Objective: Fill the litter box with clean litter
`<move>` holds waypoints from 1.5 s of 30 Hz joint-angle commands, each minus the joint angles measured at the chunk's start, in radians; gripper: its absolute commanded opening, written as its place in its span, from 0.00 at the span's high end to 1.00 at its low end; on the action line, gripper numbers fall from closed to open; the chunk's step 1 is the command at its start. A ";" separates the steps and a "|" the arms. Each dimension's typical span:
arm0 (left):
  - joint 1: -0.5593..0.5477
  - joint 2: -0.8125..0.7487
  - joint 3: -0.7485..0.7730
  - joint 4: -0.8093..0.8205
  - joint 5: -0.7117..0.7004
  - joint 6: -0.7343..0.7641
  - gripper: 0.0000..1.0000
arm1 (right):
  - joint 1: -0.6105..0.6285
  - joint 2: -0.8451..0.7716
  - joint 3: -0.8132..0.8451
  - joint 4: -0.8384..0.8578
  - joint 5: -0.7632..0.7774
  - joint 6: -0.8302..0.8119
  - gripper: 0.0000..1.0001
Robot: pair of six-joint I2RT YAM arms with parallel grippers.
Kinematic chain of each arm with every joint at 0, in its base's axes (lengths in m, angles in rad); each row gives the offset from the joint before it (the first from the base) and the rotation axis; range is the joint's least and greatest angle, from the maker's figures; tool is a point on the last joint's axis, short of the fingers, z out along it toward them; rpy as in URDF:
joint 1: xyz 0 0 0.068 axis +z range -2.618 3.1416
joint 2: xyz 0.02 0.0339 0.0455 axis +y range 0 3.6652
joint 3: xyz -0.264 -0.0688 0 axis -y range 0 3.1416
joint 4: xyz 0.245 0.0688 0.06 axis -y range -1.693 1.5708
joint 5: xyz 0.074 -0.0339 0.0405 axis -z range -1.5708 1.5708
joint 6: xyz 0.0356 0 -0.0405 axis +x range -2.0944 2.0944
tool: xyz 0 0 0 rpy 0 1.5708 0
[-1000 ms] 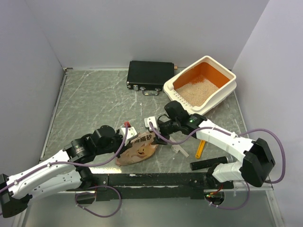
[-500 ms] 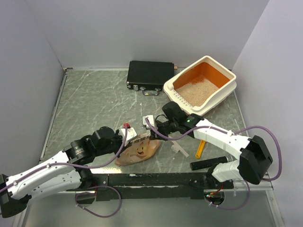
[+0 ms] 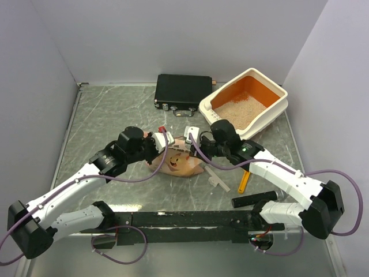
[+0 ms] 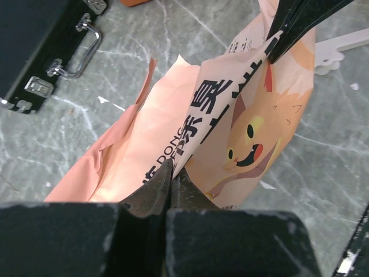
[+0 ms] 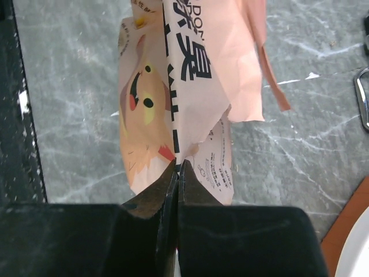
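The right gripper [image 5: 177,167] has just snapped shut on the paper bag's [image 3: 176,163] edge, joining the left gripper [image 4: 171,173], already clamped. The bag is now stretched between them, seemingly lifted, nearer the litter box [image 3: 268,118] at back right. Some clean litter [image 3: 239,111] lies inside it already.

Setup was pretty plain. Three bare walls boxed the table in: back wall [image 3: 173,34], left wall [image 3: 29,86] and right wall [image 3: 337,86], all pale lavender-grey under soft, even light. The tabletop [image 3: 115,115] was grey marble-look with white veins, with a thin metal strip [image 3: 64,138] along its left edge.
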 commanded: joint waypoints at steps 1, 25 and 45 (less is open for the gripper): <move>0.054 -0.009 0.089 0.080 -0.046 0.063 0.99 | -0.020 0.010 0.001 0.098 0.020 0.039 1.00; 0.014 -0.061 -0.153 0.115 -0.038 -0.192 0.99 | -0.040 -0.040 0.048 -0.161 0.412 0.395 0.43; 0.012 -0.089 -0.141 0.101 -0.092 -0.225 0.99 | -0.041 -0.027 0.038 -0.494 0.394 0.812 0.16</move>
